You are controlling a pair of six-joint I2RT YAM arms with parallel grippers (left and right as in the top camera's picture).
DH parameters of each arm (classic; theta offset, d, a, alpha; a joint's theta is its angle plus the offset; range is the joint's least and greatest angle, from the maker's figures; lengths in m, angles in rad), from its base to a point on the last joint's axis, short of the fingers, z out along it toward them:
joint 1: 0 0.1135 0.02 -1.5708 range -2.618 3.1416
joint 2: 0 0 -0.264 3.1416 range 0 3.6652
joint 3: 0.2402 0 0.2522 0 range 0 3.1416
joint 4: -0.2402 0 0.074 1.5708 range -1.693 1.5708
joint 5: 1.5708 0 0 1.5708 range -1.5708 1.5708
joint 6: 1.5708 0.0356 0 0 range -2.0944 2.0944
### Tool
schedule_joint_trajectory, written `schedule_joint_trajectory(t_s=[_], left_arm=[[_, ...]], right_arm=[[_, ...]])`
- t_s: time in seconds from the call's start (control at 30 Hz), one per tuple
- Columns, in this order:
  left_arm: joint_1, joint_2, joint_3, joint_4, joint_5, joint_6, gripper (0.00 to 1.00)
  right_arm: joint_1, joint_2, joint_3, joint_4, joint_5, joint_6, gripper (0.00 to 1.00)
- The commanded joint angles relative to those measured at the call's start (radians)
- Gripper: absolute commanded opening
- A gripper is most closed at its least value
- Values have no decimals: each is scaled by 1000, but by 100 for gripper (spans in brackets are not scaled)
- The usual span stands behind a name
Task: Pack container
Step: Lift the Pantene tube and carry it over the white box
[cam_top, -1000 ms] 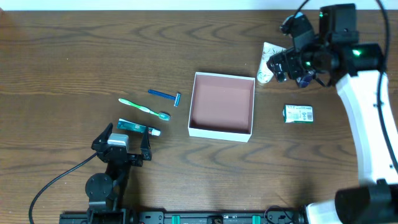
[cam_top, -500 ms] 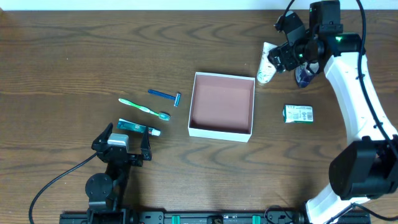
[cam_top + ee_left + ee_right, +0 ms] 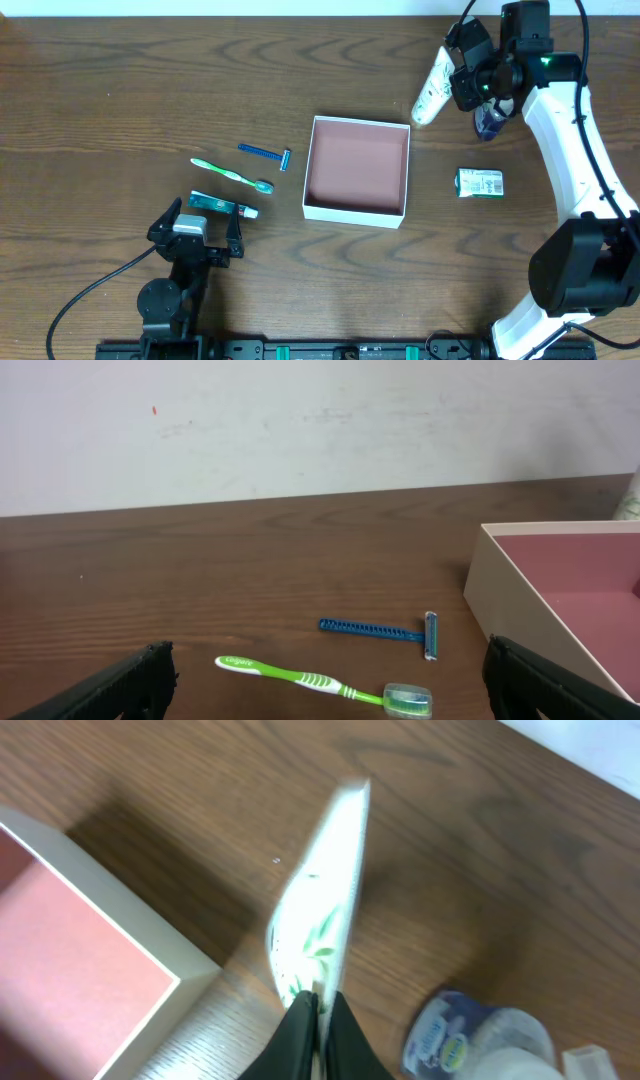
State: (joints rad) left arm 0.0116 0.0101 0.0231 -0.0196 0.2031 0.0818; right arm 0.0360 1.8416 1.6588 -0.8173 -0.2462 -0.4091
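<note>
The container (image 3: 357,213) is a shallow lidless square box, white outside and pink-brown inside, at the table's middle; its wall also shows in the left wrist view (image 3: 530,610) and the right wrist view (image 3: 110,910). It holds nothing. My right gripper (image 3: 462,85) (image 3: 318,1000) is shut on one end of a white squeeze tube with green print (image 3: 432,92) (image 3: 320,890), held upright just beyond the container's far right corner. My left gripper (image 3: 200,222) (image 3: 328,660) stands open near the front left, holding nothing.
A green toothbrush (image 3: 232,175) (image 3: 320,682), a blue razor (image 3: 265,154) (image 3: 380,630) and a teal tube (image 3: 222,205) lie left of the container. A green-white packet (image 3: 479,182) lies to its right. A blue bottle with a white cap (image 3: 490,120) (image 3: 470,1040) sits under the right arm.
My right gripper has gone from open to shut on the white tube, and the tube, already upright, has turned in the grip. The left arm has not moved.
</note>
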Motion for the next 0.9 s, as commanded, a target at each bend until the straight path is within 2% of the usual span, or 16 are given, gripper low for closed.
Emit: schedule_joint_trajectory(t_s=[0.0,0.27,0.47,0.67,0.87], left_arm=[[5,-5,-19,-32,14,-1,98],[5,-5,-19,-32,14,-1,98],[5,-5,-19,-32,14,-1,98],[5,-5,-19,-32,14,-1,98],[5,-5,-19,-32,14,-1,98]], right_arm=[[-9,5,14,-2,-13,13,1],[-9,2,18,1,-24,61,1],[-9,-26,95,-14,-79,140,1],[8,-116,181,-51,-128,170,2],[81,-240,189,-98,-119,177,2]])
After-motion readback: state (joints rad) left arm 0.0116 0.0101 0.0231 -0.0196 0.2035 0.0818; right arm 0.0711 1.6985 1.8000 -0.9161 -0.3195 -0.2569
